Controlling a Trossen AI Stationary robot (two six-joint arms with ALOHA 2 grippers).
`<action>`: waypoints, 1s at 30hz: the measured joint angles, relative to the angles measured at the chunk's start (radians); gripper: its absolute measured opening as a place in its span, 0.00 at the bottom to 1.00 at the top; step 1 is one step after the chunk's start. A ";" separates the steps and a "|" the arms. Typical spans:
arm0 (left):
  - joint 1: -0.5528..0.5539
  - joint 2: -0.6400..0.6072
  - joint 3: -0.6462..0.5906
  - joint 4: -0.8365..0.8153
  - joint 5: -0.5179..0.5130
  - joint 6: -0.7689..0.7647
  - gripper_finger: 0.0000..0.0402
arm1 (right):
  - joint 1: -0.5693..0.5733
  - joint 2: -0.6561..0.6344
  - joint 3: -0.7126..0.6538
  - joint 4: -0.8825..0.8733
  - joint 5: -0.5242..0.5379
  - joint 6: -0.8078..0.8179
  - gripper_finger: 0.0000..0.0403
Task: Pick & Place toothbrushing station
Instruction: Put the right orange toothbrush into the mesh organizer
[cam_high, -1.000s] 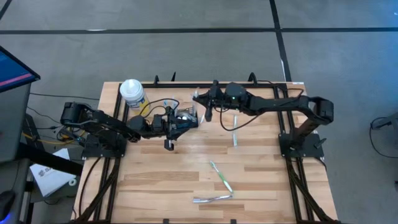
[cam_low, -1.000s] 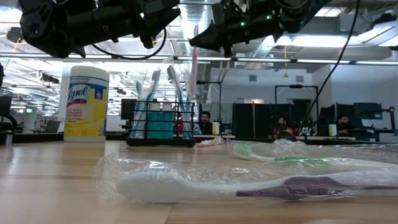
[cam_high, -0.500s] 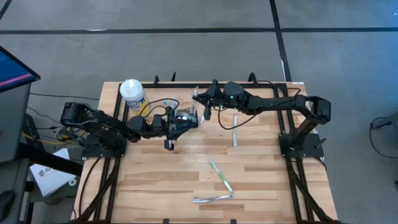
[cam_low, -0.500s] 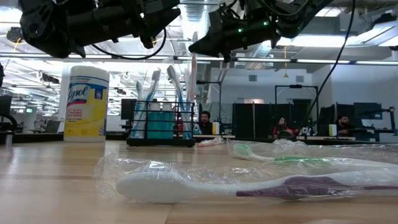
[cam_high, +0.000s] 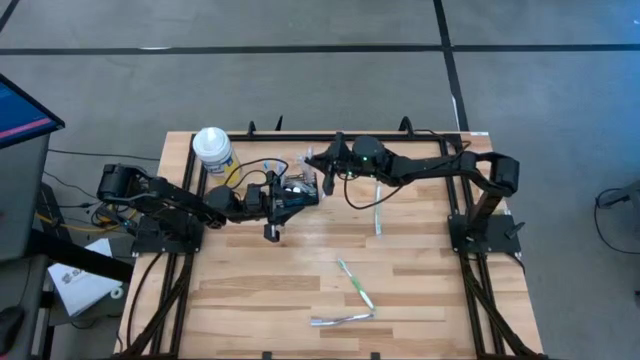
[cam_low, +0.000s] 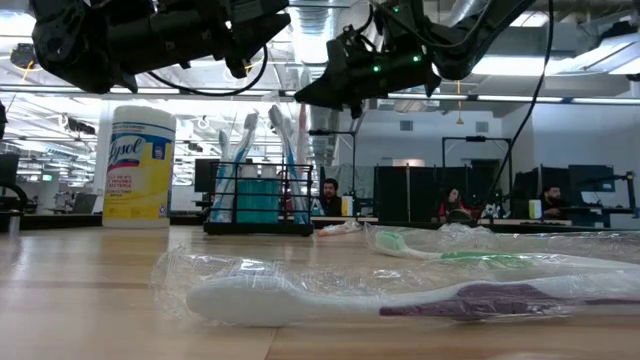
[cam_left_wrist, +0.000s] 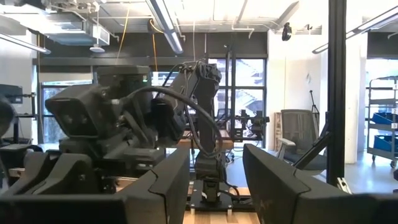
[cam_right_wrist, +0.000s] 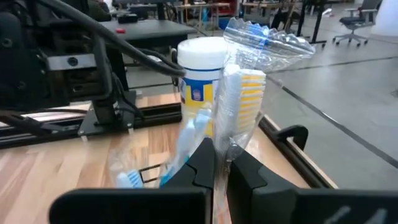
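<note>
The toothbrushing station (cam_low: 258, 205) is a small black wire-mesh caddy standing on its base at the table's far side, with several toothbrushes upright in it. My left gripper (cam_left_wrist: 214, 183) hangs open above it (cam_high: 303, 192), with nothing between its fingers. My right gripper (cam_right_wrist: 219, 158) is shut on a plastic-wrapped toothbrush (cam_right_wrist: 242, 93) and hovers just right of and above the caddy (cam_high: 320, 168). In the low view it shows as a dark shape (cam_low: 335, 85) over the caddy's right end. My right gripper pinches the wrapped toothbrush between its two fingers, on the wrapper below the bristled head (cam_right_wrist: 221, 144). The fingers reach nearly level from the table's right side and lie across the brush. The brush stands upright, head up, lifted clear of the table.
A yellow canister with a white lid (cam_high: 213, 150) stands left of the caddy at the far edge. Three wrapped toothbrushes lie on the table: one right of centre (cam_high: 378, 212), a green one (cam_high: 355, 283) and one near the front edge (cam_high: 340, 319).
My right gripper has gone down and toward the table's left, closer to the caddy, carrying the wrapped toothbrush upright. It has stayed shut.
</note>
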 joint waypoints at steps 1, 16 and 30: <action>0.000 0.000 0.000 0.000 0.000 0.000 0.36 | -0.002 0.000 0.000 0.000 0.000 0.000 0.02; 0.000 0.000 0.000 0.000 -0.004 0.000 0.36 | -0.018 0.083 0.000 0.040 -0.003 0.026 0.02; 0.000 0.000 0.000 0.000 -0.003 0.000 0.36 | -0.016 0.128 -0.001 0.049 -0.011 0.031 0.04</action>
